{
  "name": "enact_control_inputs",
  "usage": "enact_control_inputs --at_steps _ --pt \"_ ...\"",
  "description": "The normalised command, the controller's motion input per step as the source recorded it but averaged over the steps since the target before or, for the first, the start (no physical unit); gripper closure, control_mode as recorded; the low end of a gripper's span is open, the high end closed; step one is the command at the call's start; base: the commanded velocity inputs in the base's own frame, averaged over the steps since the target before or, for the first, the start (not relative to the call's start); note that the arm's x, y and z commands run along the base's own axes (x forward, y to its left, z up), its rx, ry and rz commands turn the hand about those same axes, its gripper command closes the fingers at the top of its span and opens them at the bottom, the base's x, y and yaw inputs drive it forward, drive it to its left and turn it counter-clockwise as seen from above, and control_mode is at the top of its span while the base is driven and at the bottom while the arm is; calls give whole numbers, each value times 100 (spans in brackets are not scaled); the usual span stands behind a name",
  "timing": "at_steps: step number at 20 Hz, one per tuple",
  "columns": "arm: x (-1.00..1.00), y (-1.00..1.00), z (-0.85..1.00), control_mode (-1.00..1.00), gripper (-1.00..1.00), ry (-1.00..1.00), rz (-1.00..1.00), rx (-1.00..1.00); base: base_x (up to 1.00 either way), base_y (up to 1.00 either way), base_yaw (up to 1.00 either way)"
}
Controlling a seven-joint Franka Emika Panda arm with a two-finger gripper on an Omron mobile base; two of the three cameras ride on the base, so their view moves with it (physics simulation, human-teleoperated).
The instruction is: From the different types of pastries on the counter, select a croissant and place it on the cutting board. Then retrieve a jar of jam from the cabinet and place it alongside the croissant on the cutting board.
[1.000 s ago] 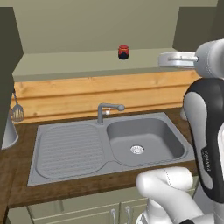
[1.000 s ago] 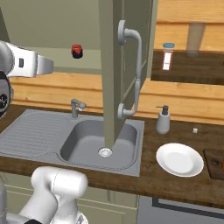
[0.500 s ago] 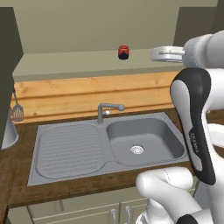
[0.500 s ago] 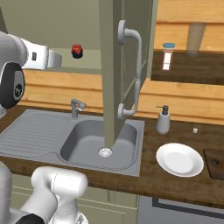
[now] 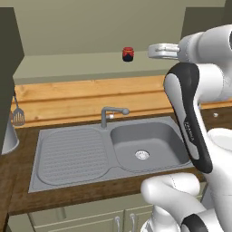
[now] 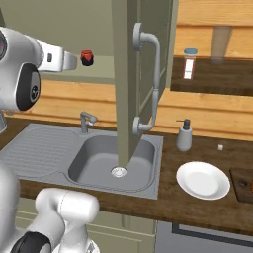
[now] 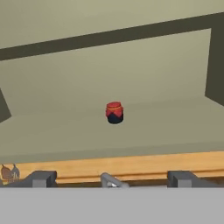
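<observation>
End effector (image 7: 112, 178) sits low in the hand view, fingers apart and empty, aimed at the jar of jam (image 7: 114, 112) at frame centre on the cabinet (image 5: 68, 68) shelf. Risk, I'd say: a smooth, squat round jar could skid backward or tip if one finger touches first. Open door (image 6: 129, 84) hangs close.

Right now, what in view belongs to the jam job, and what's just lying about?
Job:
jar of jam, on the cabinet shelf
gripper, open, apart from the jar
cutting board, at the right base view's edge

Lying about:
sink
faucet
white plate
soap dispenser
</observation>
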Motion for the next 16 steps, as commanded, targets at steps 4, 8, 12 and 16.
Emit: enact_control_inputs --at_steps 4,8,12,16 --pt "37 0 -13 -100 -100 0 0 0 0 0 0" --pt "28 2 -19 -100 -100 0 0 0 0 0 0" --pt "33 7 -5 -100 -100 0 0 0 0 0 0" --pt "46 3 0 -100 -100 0 0 0 0 0 0"
